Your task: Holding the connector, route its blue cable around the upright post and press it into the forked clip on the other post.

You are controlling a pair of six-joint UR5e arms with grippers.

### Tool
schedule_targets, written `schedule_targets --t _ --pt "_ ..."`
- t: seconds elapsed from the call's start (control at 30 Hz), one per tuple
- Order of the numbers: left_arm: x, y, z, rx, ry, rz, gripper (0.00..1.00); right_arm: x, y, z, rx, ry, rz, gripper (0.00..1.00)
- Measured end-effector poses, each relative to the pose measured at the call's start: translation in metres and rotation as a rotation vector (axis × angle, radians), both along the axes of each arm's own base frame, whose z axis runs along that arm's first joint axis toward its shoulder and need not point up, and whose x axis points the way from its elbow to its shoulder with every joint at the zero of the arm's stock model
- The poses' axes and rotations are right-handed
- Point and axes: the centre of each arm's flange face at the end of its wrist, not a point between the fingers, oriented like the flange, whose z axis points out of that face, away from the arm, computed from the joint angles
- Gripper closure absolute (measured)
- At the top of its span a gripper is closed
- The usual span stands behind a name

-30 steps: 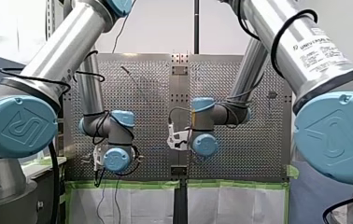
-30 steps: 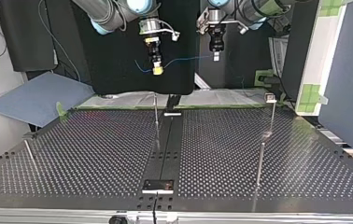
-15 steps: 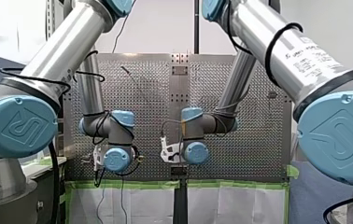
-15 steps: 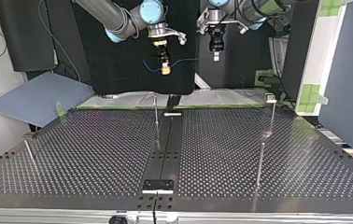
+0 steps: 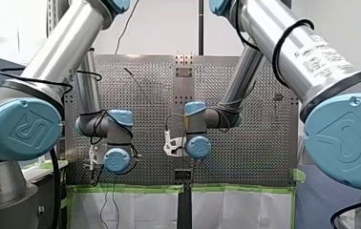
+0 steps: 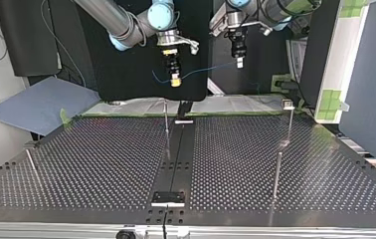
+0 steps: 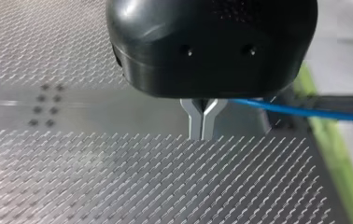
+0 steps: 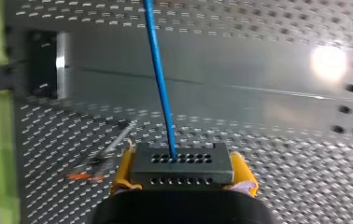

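Thin upright metal posts (image 6: 166,124) stand on the perforated metal table (image 6: 76,164), well below both grippers. My right gripper (image 8: 182,171) clamps the grey holed connector block (image 8: 182,161) between yellow pads, long axis across them. Its thin blue cable (image 8: 158,70) points straight ahead and runs to my left gripper (image 7: 201,129), whose metal fingers are pressed together on it.

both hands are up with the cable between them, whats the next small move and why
Probably lower my right hand with the connector towards the upright post. The blue cable runs from it to my left hand, both well above the table, touching no post; it must reach post height before it can wrap around.
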Motion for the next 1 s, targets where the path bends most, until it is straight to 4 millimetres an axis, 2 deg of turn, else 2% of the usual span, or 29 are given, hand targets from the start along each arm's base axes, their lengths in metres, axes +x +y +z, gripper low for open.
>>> schedule_targets --t 0.33,0.63,1.0 --pt "0.031 0.019 0.033 -0.092 -0.059 0.093 1.00 0.007 -0.016 0.059 -0.027 -0.155 0.002 1.00" --pt "0.055 0.016 0.070 -0.195 -0.124 0.106 1.00 0.012 -0.027 0.115 -0.063 -0.226 0.000 1.00" --pt "0.061 0.020 0.110 -0.258 -0.162 0.134 1.00 0.008 -0.038 0.174 -0.097 -0.256 -0.014 1.00"
